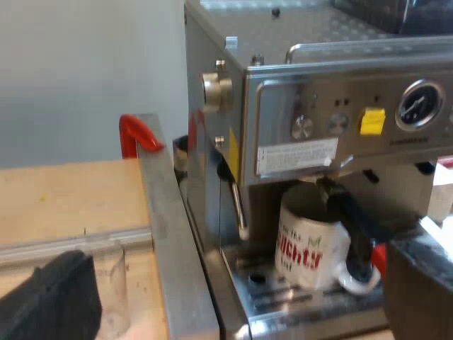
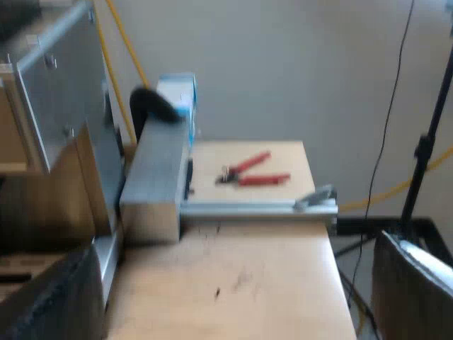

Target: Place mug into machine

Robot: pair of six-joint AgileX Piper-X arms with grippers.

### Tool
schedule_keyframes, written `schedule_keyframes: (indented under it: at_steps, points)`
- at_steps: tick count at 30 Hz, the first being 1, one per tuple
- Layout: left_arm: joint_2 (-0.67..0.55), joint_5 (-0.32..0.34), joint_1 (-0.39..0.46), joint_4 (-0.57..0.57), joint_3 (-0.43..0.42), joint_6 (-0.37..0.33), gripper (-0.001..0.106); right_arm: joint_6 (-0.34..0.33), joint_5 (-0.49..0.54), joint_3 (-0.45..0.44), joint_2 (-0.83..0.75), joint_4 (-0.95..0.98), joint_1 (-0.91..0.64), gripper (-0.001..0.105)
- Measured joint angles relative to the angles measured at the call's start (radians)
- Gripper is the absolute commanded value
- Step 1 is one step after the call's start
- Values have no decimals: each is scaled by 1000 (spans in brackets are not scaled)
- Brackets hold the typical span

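The mug (image 1: 308, 248) is white. It has big red letters on its side and small black letters above and below them. Its round white ear (image 1: 357, 283) sticks out low on one side. The mug stands upright on the metal grid tray (image 1: 258, 280) at the front of the machine (image 1: 283, 92), right under the metal holder. The holder's dark handle (image 1: 350, 216) comes down across the mug, and its red end (image 1: 379, 258) sits just beside the mug's ear.

The machine is shiny and silver. Above the mug it has a white label (image 1: 297, 156), two round knobs, a yellow tag (image 1: 373, 120) and a round dial (image 1: 421, 105).

The left hand (image 1: 233, 297) hangs near the machine's front, apart from the mug. Its black fingers (image 1: 53, 297) are spread wide and hold nothing. Close by is a wooden table (image 1: 71, 198) with a metal rail (image 1: 173, 241) along its edge and a red clamp (image 1: 136, 134).

The right hand (image 2: 233, 304) is over a bare part of the table, with its fingers (image 2: 414, 290) wide apart and nothing between them. Farther off lie red pliers (image 2: 251, 171), next to a grey metal block (image 2: 156, 184) and a blue and white box (image 2: 177, 95).
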Motion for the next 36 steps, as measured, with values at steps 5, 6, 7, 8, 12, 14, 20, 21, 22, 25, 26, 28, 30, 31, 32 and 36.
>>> schedule_keyframes:
  at_steps: [5, 6, 7, 8, 12, 14, 20, 21, 22, 25, 26, 28, 30, 31, 32, 36]
  points:
    - [0, 0, 0, 45, 0, 0, 82, -15, -80, 12, 0, 37, 8, 78]
    - [0, 0, 0, 55, 0, 0, 82, -18, -91, 17, 0, 37, 8, 78]
    - [0, 0, 0, 60, 0, 0, 82, -20, -96, 19, 0, 37, 8, 78]
    - [0, 0, 0, 61, 0, 0, 82, -20, -96, 19, 0, 37, 8, 78]
    - [0, 0, 0, 61, 3, 0, 82, -1, -125, 76, 0, 46, 8, 78]
    - [0, 0, 0, 61, 5, 0, 82, 8, -125, 105, 0, 47, 8, 78]
    - [0, 0, 0, 59, 58, 0, 82, 13, -125, 192, 2, 45, 8, 78]
    - [0, 0, 0, 59, 68, 0, 82, 13, -125, 204, 2, 45, 8, 78]
    - [0, 0, 0, 59, 76, 0, 82, 13, -125, 213, 2, 45, 8, 78]
    - [0, 0, 0, 59, 109, 0, 82, 13, -125, 236, 2, 45, 8, 78]
    - [0, 0, 0, 57, 113, 0, 82, 13, -125, 246, 2, 45, 8, 78]
    - [0, 0, 0, 54, 133, 0, 82, 13, -125, 262, 2, 45, 8, 78]
    - [0, 0, 0, 47, 159, 0, 82, 13, -125, 277, 2, 45, 8, 78]
    - [0, 0, 0, 45, 167, 0, 82, 13, -125, 283, 2, 45, 8, 78]
    - [0, 0, 0, 42, 174, 0, 82, 13, -125, 290, 2, 45, 8, 78]
    - [0, 0, 0, 28, 208, 1, 82, 13, -125, 308, 2, 45, 8, 78]
